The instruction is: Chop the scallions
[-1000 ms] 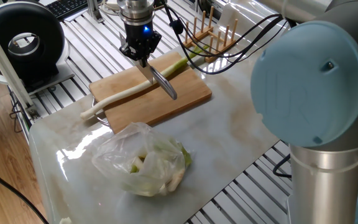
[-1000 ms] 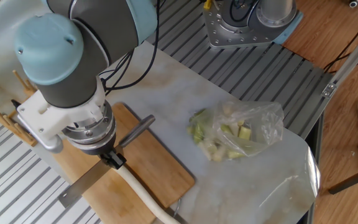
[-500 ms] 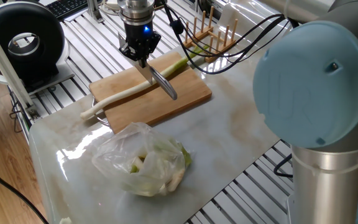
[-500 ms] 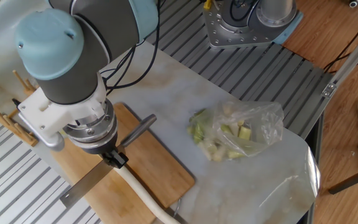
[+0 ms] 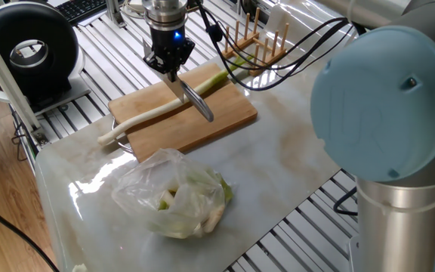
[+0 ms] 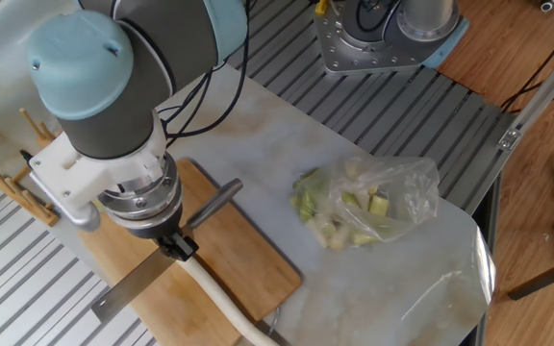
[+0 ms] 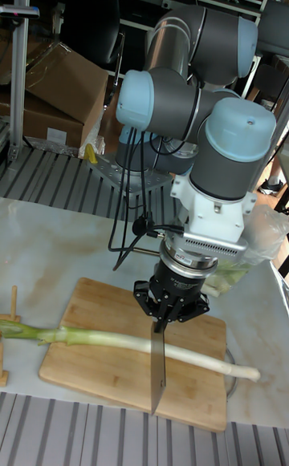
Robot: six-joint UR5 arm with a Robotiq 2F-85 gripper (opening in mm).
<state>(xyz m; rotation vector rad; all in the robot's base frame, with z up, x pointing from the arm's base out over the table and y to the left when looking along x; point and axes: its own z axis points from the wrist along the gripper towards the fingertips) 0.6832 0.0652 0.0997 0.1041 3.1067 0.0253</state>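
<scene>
We compare this moment with the pictures from one second ago and find almost no change: the arm has drifted only slightly, and the knife [image 7: 157,370] stays at about the same place above the scallions [image 5: 168,105]. In our judgement, the first cut is not yet made, because the stalk is in one whole piece.

The scallions lie across the wooden board [image 5: 202,125] along its length. The white end reaches over one edge of the board onto the marble table [image 5: 293,166], and the green end reaches over the opposite edge, near the wooden rack [image 5: 259,34].

The gripper [image 7: 168,318] has its jaws pressed together on the top of the knife's blade. The blade points down and crosses the stalk near its middle. In the tall fixed view the blade covers the stalk, but we cannot tell if the edge already touches it.

The plastic bag [image 6: 368,204] with green pieces rests on the table, well apart from the board.
</scene>
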